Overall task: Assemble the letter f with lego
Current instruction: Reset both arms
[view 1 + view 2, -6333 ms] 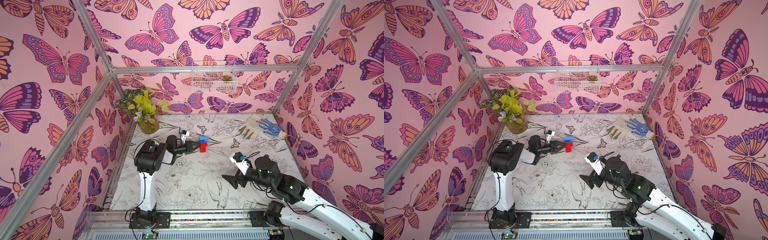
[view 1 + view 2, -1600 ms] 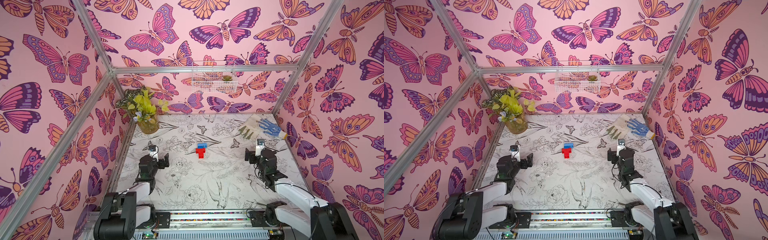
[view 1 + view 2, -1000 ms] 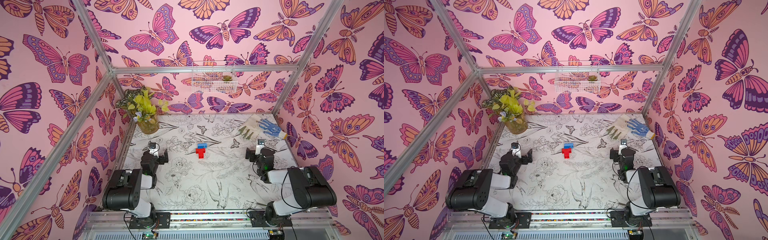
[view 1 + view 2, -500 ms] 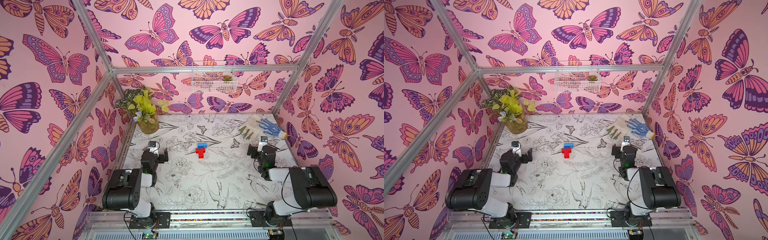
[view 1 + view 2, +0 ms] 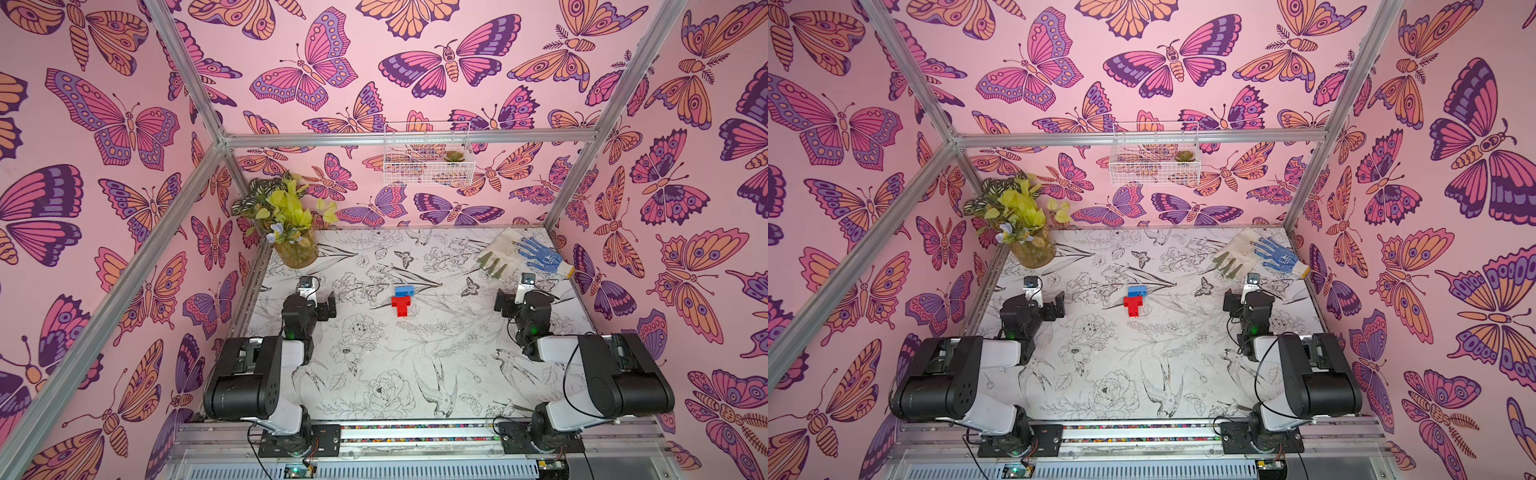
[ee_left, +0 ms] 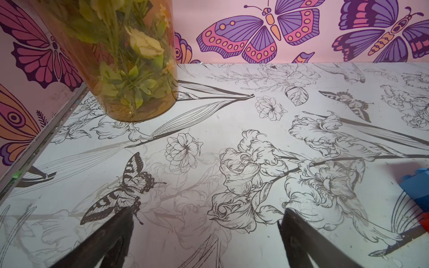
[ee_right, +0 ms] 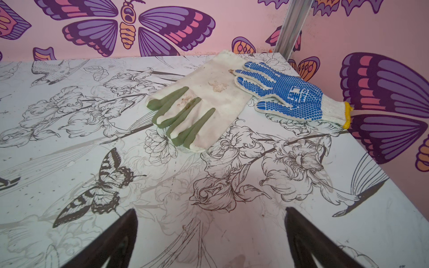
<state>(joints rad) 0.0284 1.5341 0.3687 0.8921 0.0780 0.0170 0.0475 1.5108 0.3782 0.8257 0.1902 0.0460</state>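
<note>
The left claw point(image 6: 206, 217) and right claw point(image 7: 210, 214) are gaping empty, so any stray reach is risking knocking the letter f point(image 5: 402, 300) apart.

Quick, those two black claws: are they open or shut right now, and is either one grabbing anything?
Left claw: open, holding nothing.
Right claw: open, holding nothing.

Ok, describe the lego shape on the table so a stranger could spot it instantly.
Look at the flower-printed table. Near its middle, clear of the corner vase and the gloves, lies the lego shape. It alone is bright plastic: red bricks with a blue brick at the far end.
</note>
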